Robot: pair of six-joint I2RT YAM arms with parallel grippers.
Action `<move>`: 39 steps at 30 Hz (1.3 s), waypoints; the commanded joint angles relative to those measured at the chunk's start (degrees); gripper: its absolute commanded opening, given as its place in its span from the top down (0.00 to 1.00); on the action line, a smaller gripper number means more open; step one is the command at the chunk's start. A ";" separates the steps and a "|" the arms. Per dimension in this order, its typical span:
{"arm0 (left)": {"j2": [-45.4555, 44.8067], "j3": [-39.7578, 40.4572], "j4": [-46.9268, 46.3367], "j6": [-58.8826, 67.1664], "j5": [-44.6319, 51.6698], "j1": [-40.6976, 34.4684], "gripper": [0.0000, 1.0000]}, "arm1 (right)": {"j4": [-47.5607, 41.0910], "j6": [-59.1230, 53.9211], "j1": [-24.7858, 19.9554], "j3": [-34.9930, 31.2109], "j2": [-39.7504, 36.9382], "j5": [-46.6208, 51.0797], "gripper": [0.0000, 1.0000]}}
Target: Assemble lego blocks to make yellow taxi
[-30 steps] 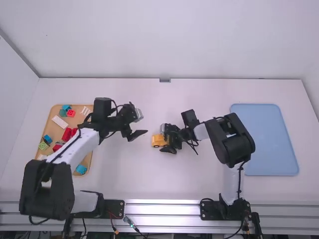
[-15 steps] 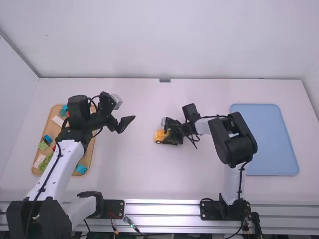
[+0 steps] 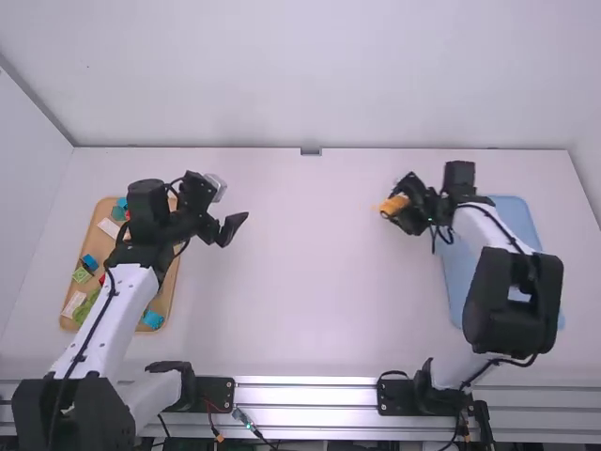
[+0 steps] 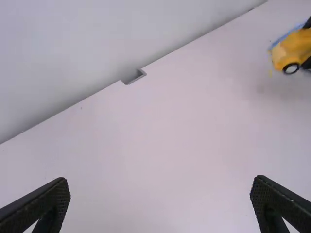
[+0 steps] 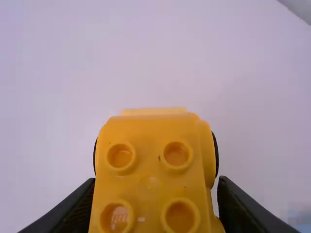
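Held off the table in the high view is the yellow taxi (image 3: 393,204), gripped by my right gripper (image 3: 401,209), just left of the blue tray's far end. The right wrist view shows studs on top of the taxi (image 5: 148,160), its sides between the fingers of the right gripper (image 5: 156,181). My left gripper (image 3: 235,228) hangs beside the wooden tray, open; in the left wrist view the left gripper (image 4: 160,182) has nothing between its widely parted fingers. A wheel of the taxi (image 4: 291,52) faces the left wrist camera.
Under the left arm lies the wooden tray (image 3: 169,293) with several loose blocks, among them a blue block (image 3: 152,319) and a green block (image 3: 81,275). The blue tray (image 3: 512,221) is at the right, partly beneath the right arm.
The right gripper has lifted the taxi and carried it rightward and away from the camera, toward the blue tray. The left arm drew back left, then stayed nearly still.
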 commanded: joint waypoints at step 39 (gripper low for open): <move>-12.63 2.58 0.04 -10.62 -28.72 -9.64 0.01 | -1.07 32.28 -11.63 -3.80 -25.00 19.52 0.01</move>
